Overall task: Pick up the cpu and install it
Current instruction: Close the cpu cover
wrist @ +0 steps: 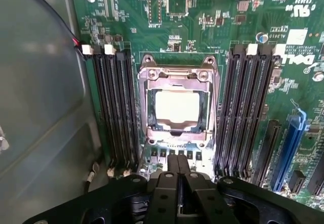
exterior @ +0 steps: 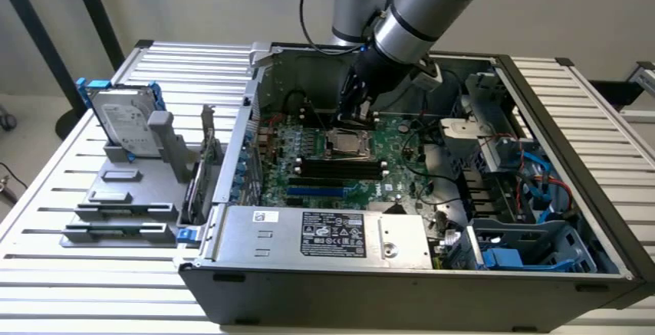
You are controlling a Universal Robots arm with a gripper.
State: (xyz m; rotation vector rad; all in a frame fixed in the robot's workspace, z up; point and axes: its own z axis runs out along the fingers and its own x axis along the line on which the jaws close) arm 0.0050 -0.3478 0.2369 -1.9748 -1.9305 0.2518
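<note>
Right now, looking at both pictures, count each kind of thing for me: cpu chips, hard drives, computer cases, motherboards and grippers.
Silver-grey square cpu, seated in the metal socket: 1
Silver rectangular hard drive with blue bracket: 1
Open grey metal computer case: 1
Green motherboard: 1
Black gripper, shut: 1
Total: 5

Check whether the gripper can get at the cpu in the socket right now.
Probably yes: the gripper hangs shut close to the cpu, nothing between them; only the socket frame rings it.
</note>
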